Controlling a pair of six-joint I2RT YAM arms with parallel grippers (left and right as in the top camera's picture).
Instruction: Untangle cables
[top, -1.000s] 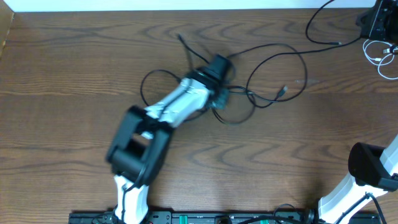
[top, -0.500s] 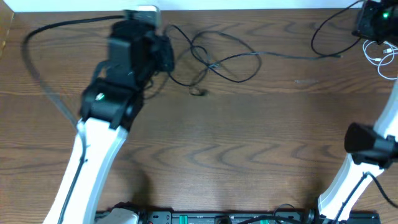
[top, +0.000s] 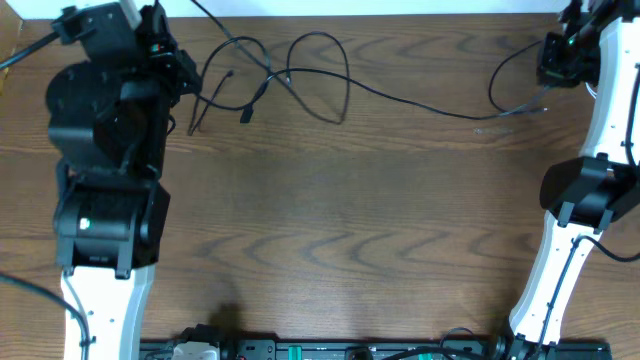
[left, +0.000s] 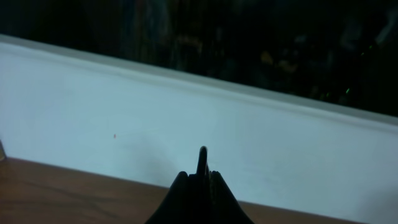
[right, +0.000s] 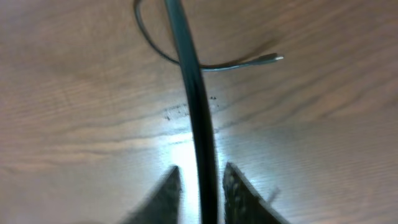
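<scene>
The black cable (top: 346, 85) lies along the far side of the table in several loops, then runs right to a plug end (top: 543, 106). My left gripper (top: 185, 75) is at the far left and is shut on this cable. In the left wrist view its fingers (left: 202, 177) pinch a thin black strand (left: 202, 155). My right gripper (top: 555, 65) is at the far right. In the right wrist view the cable (right: 186, 62) runs between its fingers (right: 202, 186) with a gap on each side. The plug end (right: 273, 58) lies beyond them. The white cable is mostly hidden behind my right arm.
The brown wooden table (top: 350, 230) ends at a white wall (left: 186, 106) just past my left gripper. Two loose cable ends (top: 245, 115) lie near the left arm. The right arm's white link (top: 560, 270) stands along the right edge.
My left arm has swung from the table's middle to the far left corner, dragging the black cable back and leftward. My right arm has lowered its gripper at the far right corner.
</scene>
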